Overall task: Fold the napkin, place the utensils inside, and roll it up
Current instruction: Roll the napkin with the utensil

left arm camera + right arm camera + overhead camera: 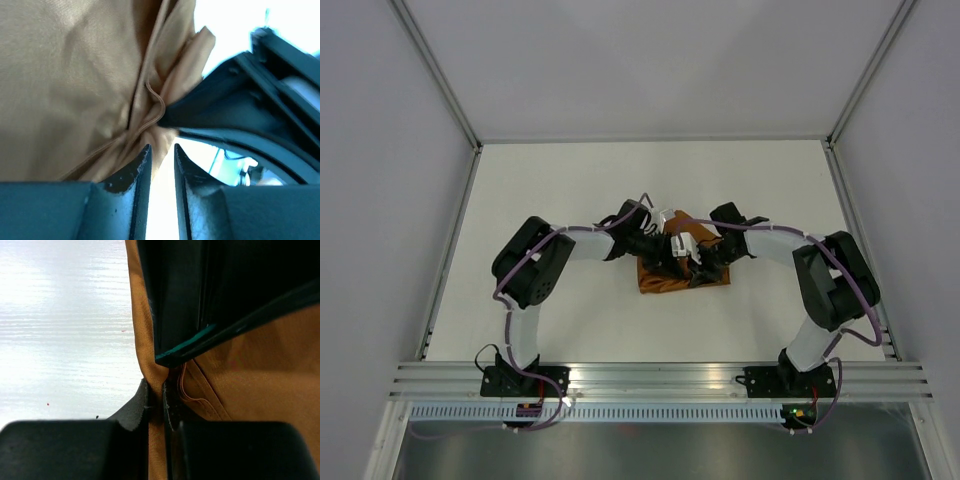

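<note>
The rust-orange napkin (658, 280) lies bunched in a small bundle at the table's middle, with both grippers meeting over its near edge. My right gripper (157, 392) is shut on a thin fold of the napkin (260, 370), and cloth runs down between its pads. My left gripper (161, 147) sits just beside the gathered cloth (65, 75). Its fingers stand a little apart, with only bright table showing between them. The other arm's dark fingers (240, 100) press on the cloth's crumpled corner. No utensils are in view.
White tabletop (570, 180) stretches all round the bundle, bounded by pale walls and metal rails (650, 375) at the near edge. The left arm's body (200, 300) fills the top of the right wrist view, very close.
</note>
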Robot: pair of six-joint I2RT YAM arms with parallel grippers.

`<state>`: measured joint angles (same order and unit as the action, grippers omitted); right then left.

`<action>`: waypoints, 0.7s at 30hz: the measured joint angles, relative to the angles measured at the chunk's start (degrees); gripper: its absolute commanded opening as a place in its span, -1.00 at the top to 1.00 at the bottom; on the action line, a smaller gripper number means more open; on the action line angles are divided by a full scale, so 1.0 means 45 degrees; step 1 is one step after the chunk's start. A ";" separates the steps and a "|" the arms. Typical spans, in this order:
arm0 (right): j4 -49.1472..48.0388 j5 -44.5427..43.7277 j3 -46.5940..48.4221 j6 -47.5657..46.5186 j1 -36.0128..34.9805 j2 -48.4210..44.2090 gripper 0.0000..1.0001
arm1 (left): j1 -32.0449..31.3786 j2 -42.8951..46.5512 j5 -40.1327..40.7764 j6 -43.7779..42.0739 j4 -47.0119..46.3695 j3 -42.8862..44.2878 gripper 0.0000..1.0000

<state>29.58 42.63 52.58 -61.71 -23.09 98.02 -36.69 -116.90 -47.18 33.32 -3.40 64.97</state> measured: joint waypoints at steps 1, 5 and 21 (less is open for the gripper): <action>0.0389 0.0262 0.0306 -0.0102 0.0151 0.0296 0.99 | 0.0044 0.0330 0.0180 0.0330 -0.0515 -0.0379 0.39; 0.2045 0.1146 0.1603 -0.0481 0.0665 0.1515 0.99 | 0.0146 0.1671 0.1049 0.0840 -0.2132 -0.1379 0.36; 0.8665 0.2691 0.5348 -0.0923 0.1899 0.5906 0.99 | -0.2487 0.4925 0.7640 -0.5537 -0.2725 -0.3444 0.30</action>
<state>68.58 54.74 76.64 -65.87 -14.55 124.60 -47.88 -94.74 -12.80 8.40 -15.66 49.47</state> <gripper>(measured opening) 0.127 0.345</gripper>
